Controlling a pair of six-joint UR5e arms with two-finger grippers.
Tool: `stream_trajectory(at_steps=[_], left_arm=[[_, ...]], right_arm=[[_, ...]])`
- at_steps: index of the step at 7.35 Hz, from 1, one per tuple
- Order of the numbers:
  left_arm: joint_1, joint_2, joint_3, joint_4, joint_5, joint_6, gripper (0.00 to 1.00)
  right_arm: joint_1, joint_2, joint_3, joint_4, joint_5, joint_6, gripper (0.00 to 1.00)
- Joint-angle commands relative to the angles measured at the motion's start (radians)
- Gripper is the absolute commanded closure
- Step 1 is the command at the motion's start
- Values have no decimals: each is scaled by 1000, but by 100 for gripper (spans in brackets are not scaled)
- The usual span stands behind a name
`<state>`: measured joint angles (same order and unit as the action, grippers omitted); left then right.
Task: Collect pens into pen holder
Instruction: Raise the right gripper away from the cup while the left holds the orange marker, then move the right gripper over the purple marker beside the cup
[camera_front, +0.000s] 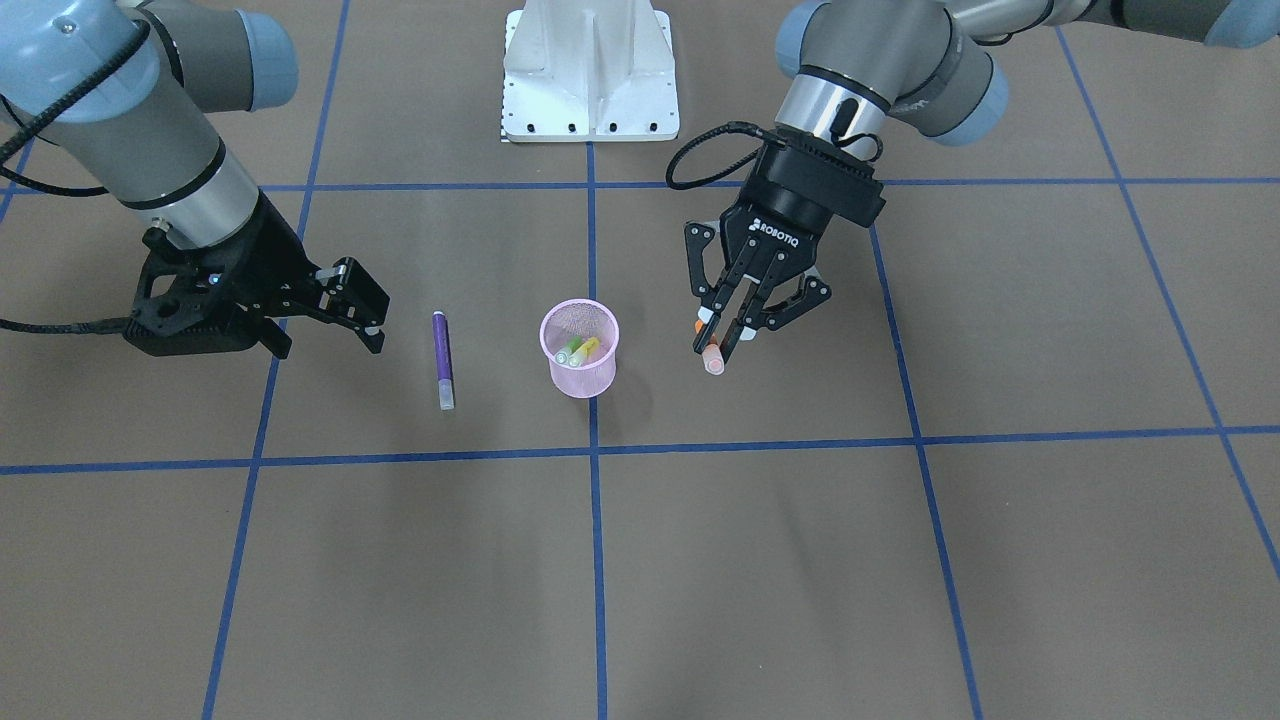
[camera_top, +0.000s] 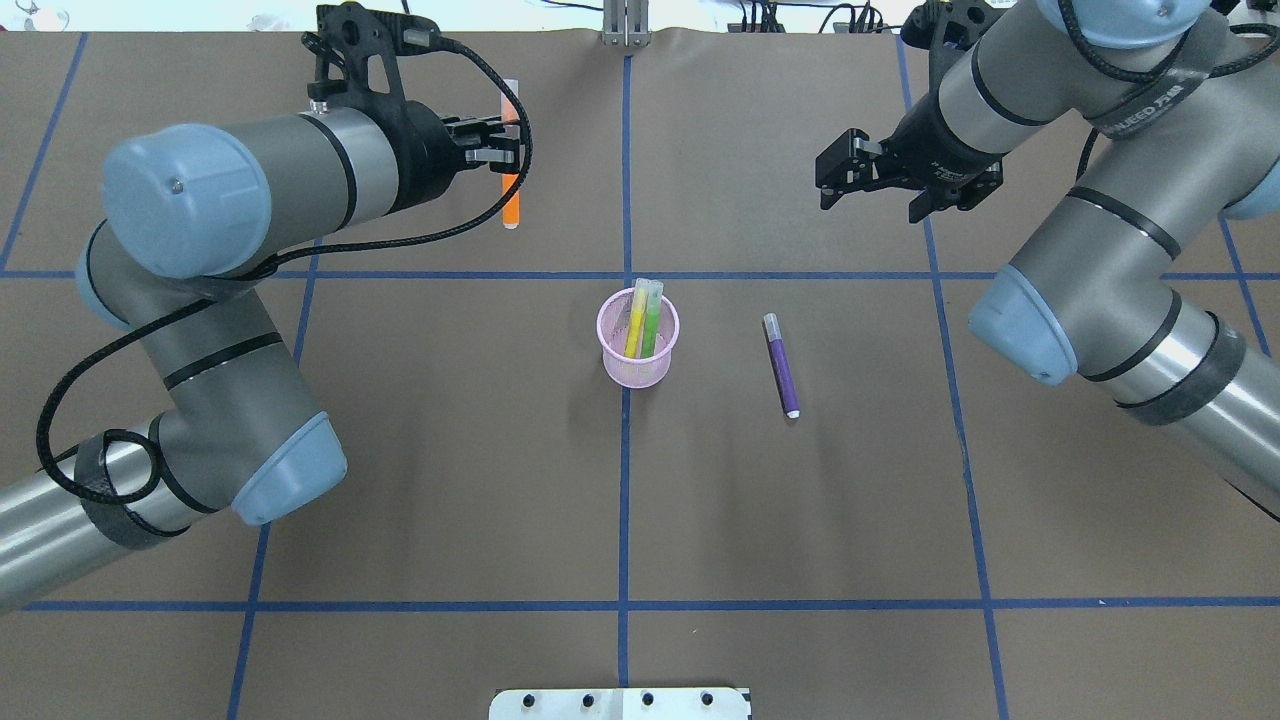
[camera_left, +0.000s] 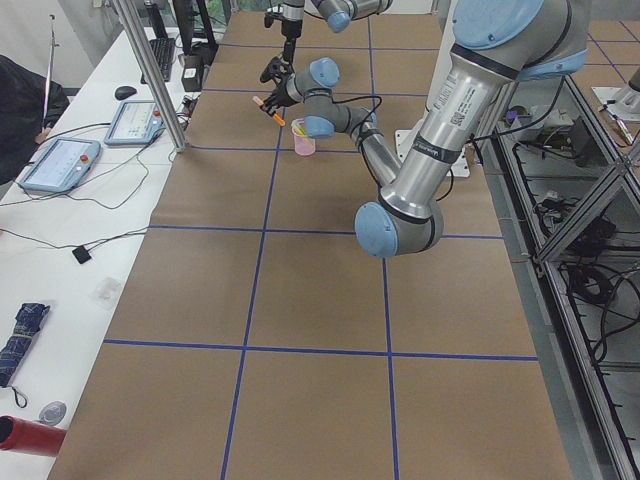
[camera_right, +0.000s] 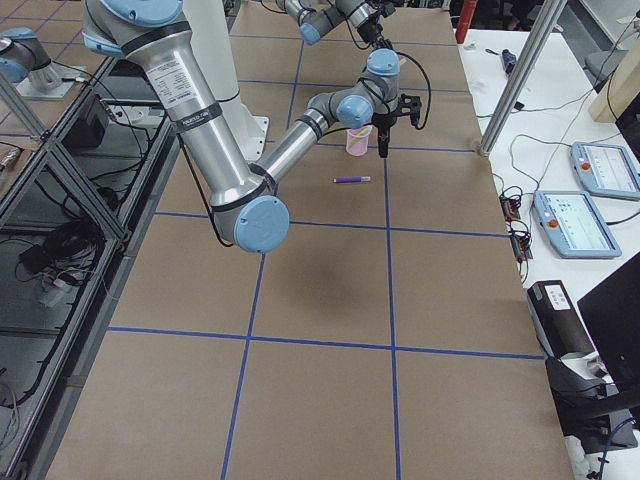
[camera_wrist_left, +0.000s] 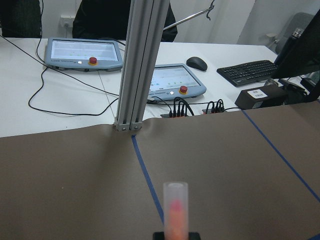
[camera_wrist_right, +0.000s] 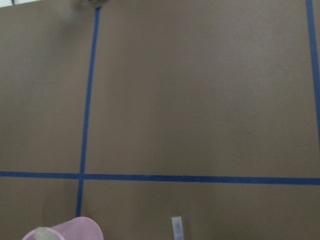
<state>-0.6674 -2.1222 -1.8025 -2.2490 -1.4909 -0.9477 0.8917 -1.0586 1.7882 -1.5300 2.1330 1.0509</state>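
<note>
The pink mesh pen holder (camera_front: 580, 352) (camera_top: 638, 345) stands upright near the table's middle, with a yellow pen (camera_top: 635, 318) and a green pen (camera_top: 652, 318) leaning inside it. A purple pen (camera_front: 442, 358) (camera_top: 781, 365) lies flat on the table beside the holder, on my right arm's side. My left gripper (camera_front: 718, 342) (camera_top: 508, 142) is shut on an orange pen (camera_top: 511, 190) (camera_wrist_left: 175, 212), held off the table on the holder's other side, pale cap pointing away. My right gripper (camera_front: 362, 308) (camera_top: 868, 203) hangs open and empty beyond the purple pen.
The robot's white base plate (camera_front: 590, 75) sits at the table's robot-side edge. Blue tape lines (camera_top: 626, 500) grid the brown table. Past the far edge are an aluminium post (camera_wrist_left: 142, 65), control tablets (camera_wrist_left: 82, 50) and a keyboard (camera_wrist_left: 247, 72).
</note>
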Motion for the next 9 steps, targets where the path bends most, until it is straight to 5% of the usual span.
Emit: stream_trajectory(at_steps=[1, 4, 9], left_arm=[[35, 4, -35, -14, 17, -37, 100], [35, 4, -35, -14, 17, -37, 100], [40, 5, -31, -14, 17, -37, 100]], right_arm=[[-57, 28, -110, -15, -1, -2, 1], [-128, 111, -275, -6, -10, -5, 1], [-218, 88, -294, 39, -84, -99, 8]])
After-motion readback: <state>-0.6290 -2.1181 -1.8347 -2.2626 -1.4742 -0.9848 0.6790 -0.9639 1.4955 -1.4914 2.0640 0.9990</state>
